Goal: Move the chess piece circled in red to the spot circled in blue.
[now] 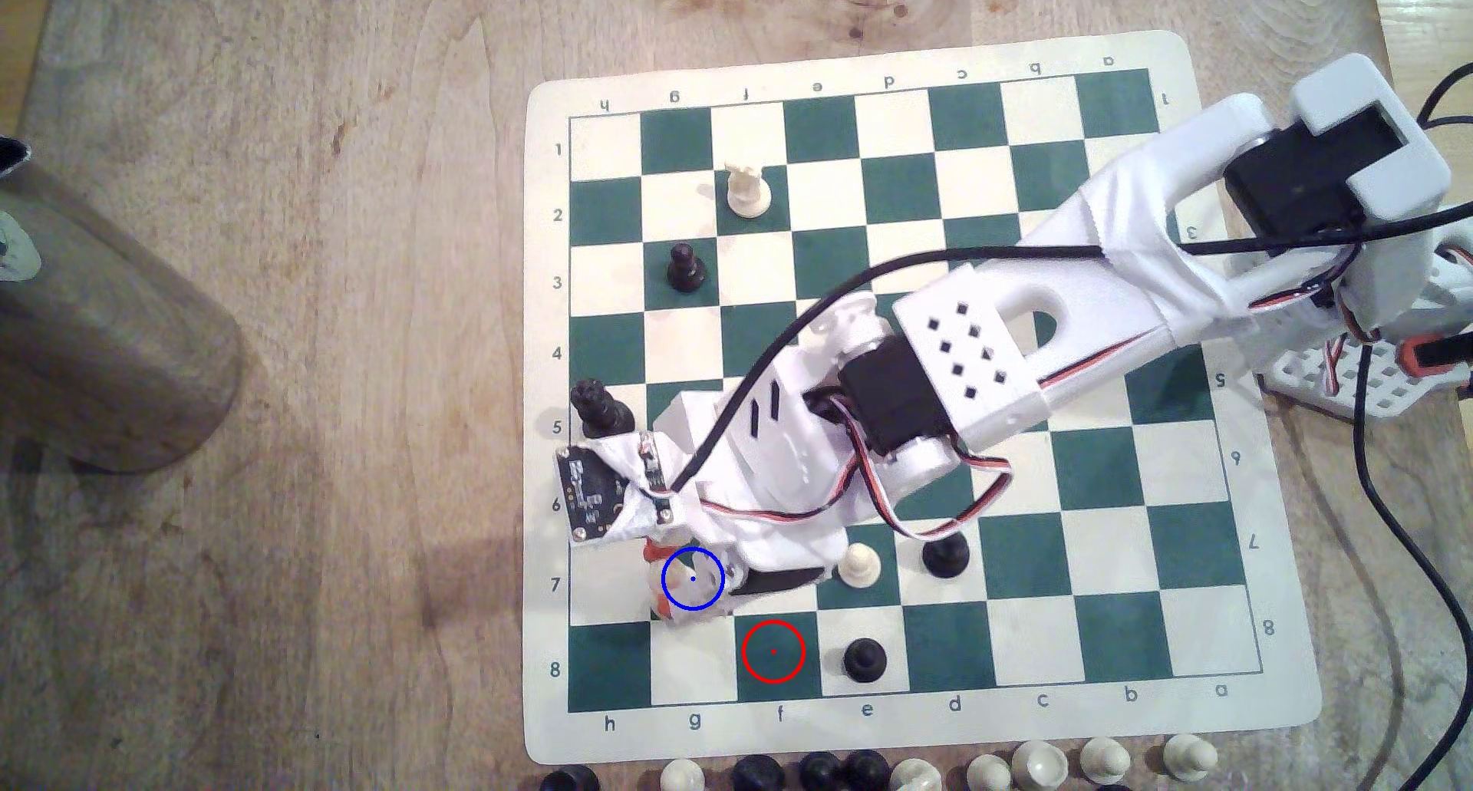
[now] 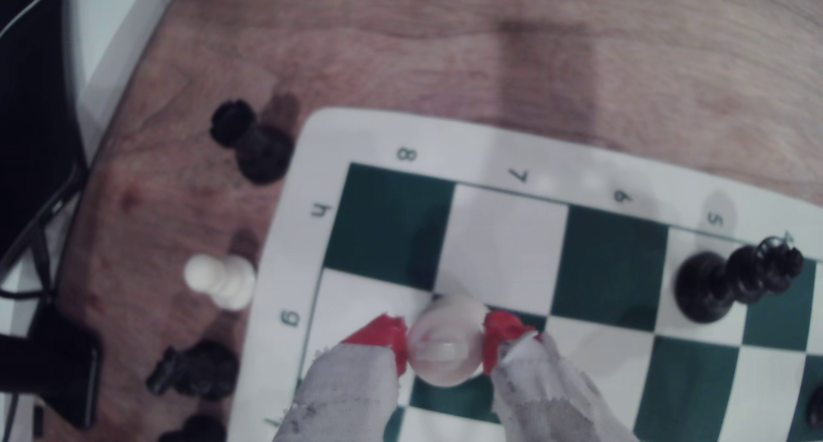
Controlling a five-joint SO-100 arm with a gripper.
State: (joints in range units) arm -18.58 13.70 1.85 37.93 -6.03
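The cream-white round-based plastic chess piece (image 2: pixel 446 344) looks smooth and faintly glossy. The gripper's red-tipped fingers (image 2: pixel 385 337) wear frayed, grubby white cloth. The green-and-white chessboard mat (image 1: pixel 1243 727) is matt, on the grainy wooden tabletop (image 1: pixel 279 600).

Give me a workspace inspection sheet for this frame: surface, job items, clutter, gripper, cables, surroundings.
Surface: green-and-white chess mat on a wooden table.
Job's things: cream chess piece between the red-tipped fingers; blue-ringed spot under the gripper; red-ringed square bare.
Clutter: white piece, white pawn, black pieces on the board; spare pieces along both mat edges.
Grippers: gripper shut on the chess piece.
Cables: black cable along the arm; more by the base.
Surroundings: metal cylinder at the exterior view's left.
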